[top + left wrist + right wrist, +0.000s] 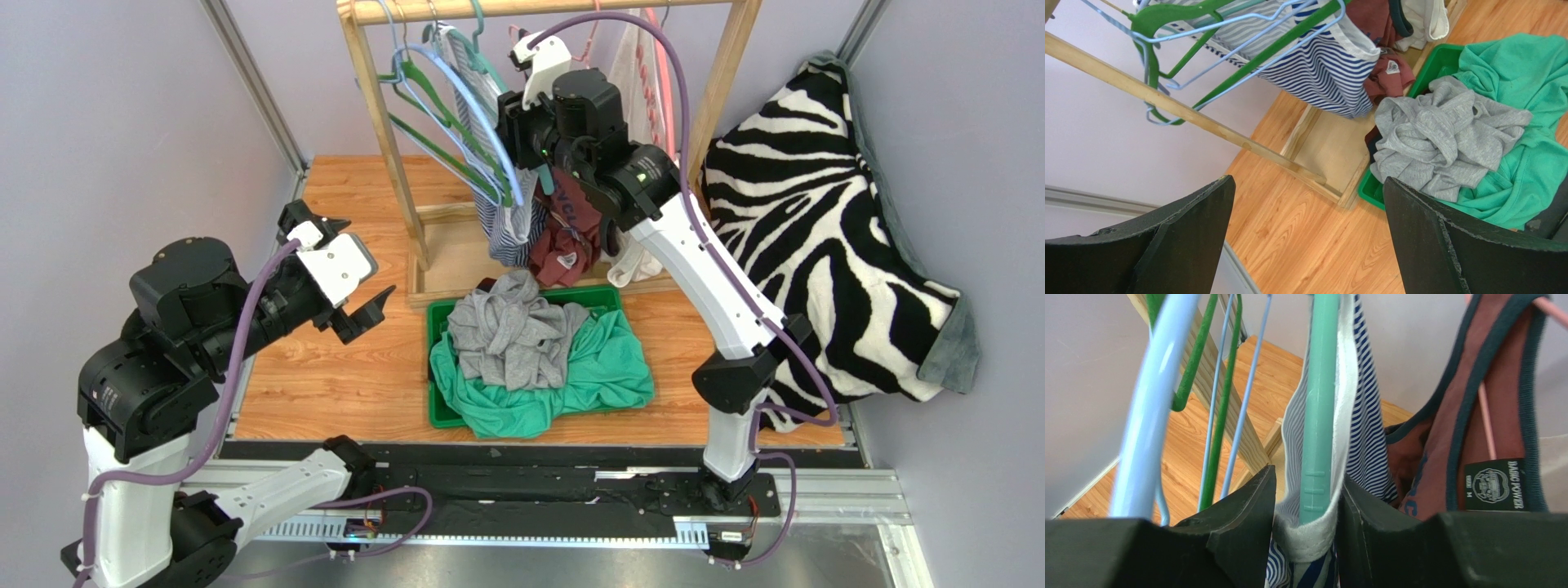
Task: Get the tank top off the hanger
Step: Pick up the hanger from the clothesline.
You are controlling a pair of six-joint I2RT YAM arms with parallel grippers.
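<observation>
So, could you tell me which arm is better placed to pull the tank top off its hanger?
Right. The right gripper flanks the hanger and tank top at the rack; the left gripper hangs open, well back from it.

The tank top (1370, 453) is blue-and-white striped with a white ribbed trim. It hangs on a mint-green plastic hanger (1318, 404). One arm of the hanger, with the tank top's trimmed edge folded over it, runs upright between the fingers of the right gripper (1309, 536), and the trim touches both of them. The striped body drops below the gripper, loose and gathered, with its hem above the tabletop.
</observation>
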